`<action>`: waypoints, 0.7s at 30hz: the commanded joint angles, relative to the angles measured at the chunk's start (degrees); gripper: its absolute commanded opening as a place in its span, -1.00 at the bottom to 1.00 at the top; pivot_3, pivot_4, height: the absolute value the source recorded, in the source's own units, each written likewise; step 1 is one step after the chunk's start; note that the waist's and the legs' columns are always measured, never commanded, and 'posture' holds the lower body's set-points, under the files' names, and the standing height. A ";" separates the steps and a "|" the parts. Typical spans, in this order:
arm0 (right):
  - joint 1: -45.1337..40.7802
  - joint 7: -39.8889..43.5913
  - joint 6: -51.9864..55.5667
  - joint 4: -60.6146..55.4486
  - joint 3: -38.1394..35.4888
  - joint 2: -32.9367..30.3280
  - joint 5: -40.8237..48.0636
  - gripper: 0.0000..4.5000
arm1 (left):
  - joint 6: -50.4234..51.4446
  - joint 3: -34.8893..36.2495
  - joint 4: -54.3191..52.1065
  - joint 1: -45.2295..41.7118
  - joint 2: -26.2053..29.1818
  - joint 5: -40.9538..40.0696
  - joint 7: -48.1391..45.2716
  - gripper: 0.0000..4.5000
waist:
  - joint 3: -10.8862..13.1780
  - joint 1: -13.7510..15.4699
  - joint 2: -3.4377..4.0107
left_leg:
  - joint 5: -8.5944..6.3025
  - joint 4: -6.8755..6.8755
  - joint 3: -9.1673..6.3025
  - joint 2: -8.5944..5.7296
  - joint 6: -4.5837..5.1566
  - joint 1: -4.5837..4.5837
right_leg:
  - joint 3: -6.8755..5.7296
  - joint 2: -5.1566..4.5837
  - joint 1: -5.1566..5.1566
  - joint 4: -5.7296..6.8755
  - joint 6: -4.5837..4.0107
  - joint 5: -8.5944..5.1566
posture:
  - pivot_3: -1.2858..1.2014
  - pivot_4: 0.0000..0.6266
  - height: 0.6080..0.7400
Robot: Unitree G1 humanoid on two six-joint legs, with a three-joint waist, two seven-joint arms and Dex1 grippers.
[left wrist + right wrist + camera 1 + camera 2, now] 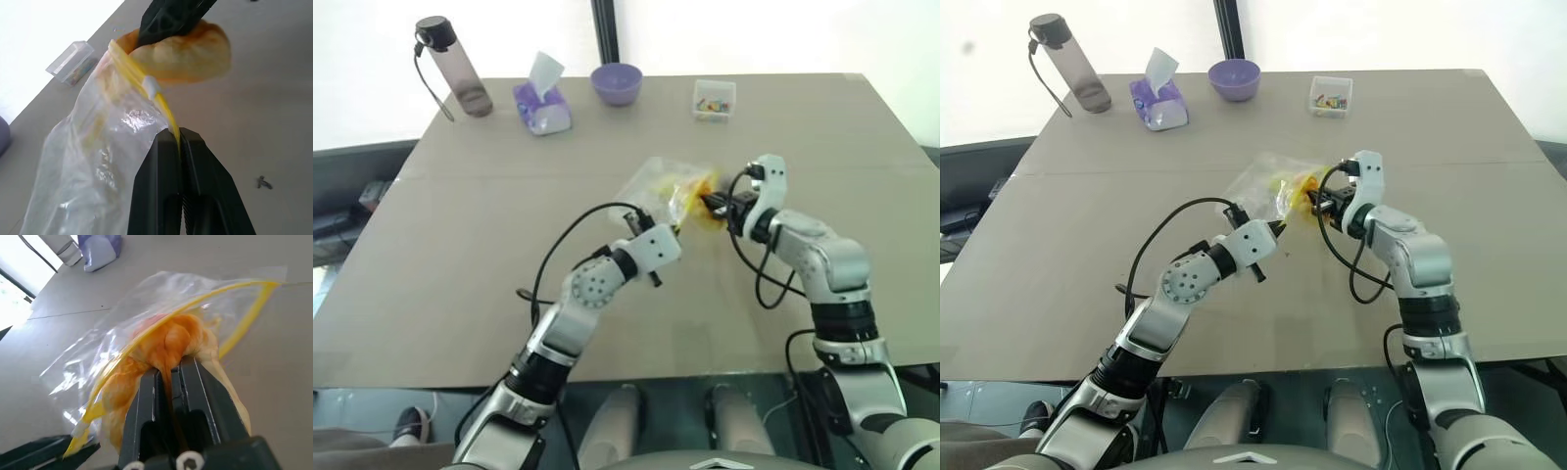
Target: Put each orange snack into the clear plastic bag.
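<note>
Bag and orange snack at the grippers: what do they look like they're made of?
Clear plastic bag: thin glossy transparent film, probably polyethylene; it crinkles, shows bright glints, and carries a yellow zip strip. The left gripper pinches that strip.

Orange snack: looks like soft baked dough, matte, orange-yellow with browner patches; it bulges and creases where the right gripper squeezes it.

Along the top of the frame a bottle (456, 69), tissue pack (542, 106), bowl (616, 83) and small box (715, 100) line the tabletop (450, 245), with the bag (658, 186) mid-frame
</note>
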 commanded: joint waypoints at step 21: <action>-5.89 16.95 -9.11 11.92 -5.50 -7.70 7.21 -0.99 | -4.21 5.27 2.50 -2.75 5.76 -8.96 -8.32 -1.00 | 0.01 -0.81 0.01 | 0.00 -0.01 0.01 0.02 0.01 -0.01 | 0.01 0.02 -0.01 -0.01 0.00 0.00 | 0.03 -0.52 1.00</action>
